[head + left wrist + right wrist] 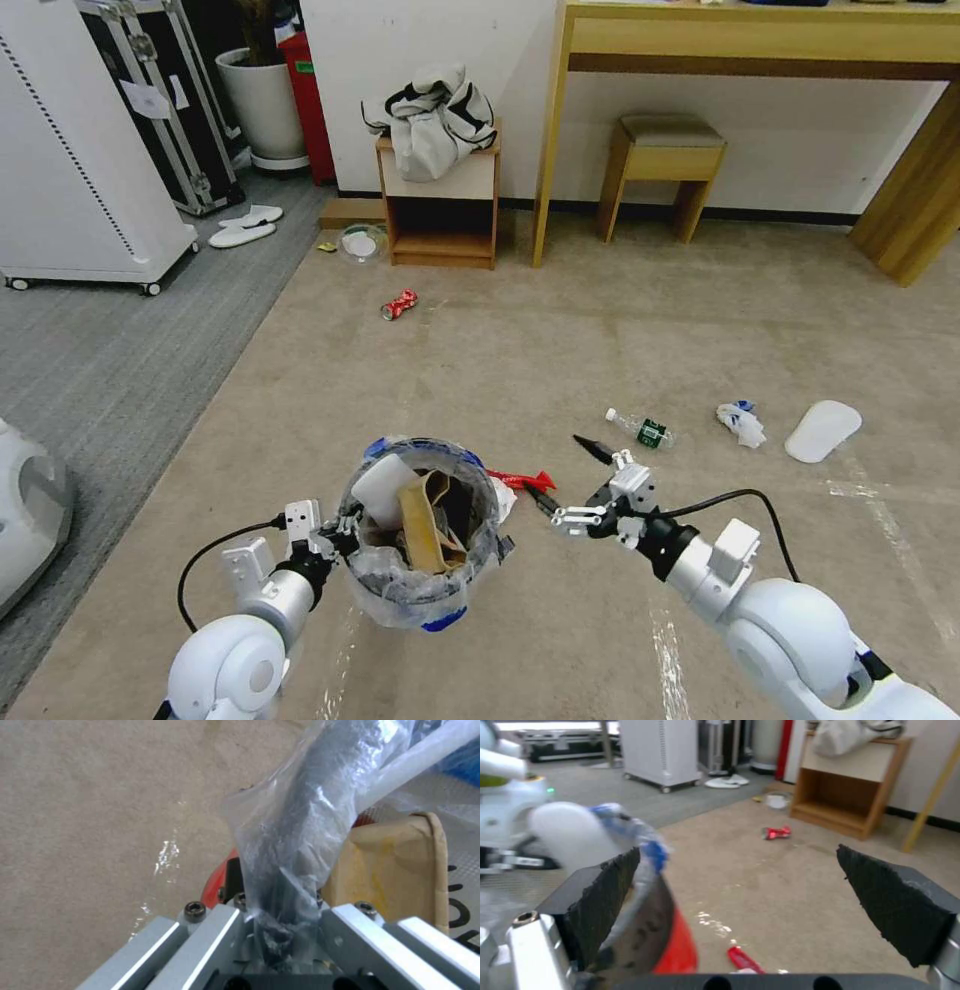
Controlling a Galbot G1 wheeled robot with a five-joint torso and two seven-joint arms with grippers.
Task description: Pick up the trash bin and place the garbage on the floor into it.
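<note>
Left gripper (335, 535): pressed together on the rim of the trash bin (425, 530), pinching the rim and its crinkled liner, as the left wrist view shows; the bin appears held up off the floor (560, 340).
Bin contents: a white cup-like piece (382, 488) and brown carton (428, 520) stand in it, filling much of the mouth.
Right gripper (565, 478): spread wide and empty, just beside the bin's right side, pads (605, 896) apart with nothing between them.
Nearest garbage: a red wrapper (520, 480) lies on the floor between the bin and the right gripper.
Other garbage: green-label bottle (642, 428), white tissue (741, 422) and a flat white slipper (823, 430) to the right; crushed red can (399, 304) farther ahead, near the small wooden shelf (443, 205).
Risk, bin: a one-sided rim pinch could let the bin tilt or the liner slip, spilling the carton.
Risk, wrapper: thin and flat on carpet, so the pads may close over it and miss; it also lies close enough to the bin that a reach could knock it.
Open room: broad bare carpet ahead and right; the grey carpet edge and white cabinet (75, 160) bound the left, the wooden table leg (548, 160) and stool (665, 165) the far side.
</note>
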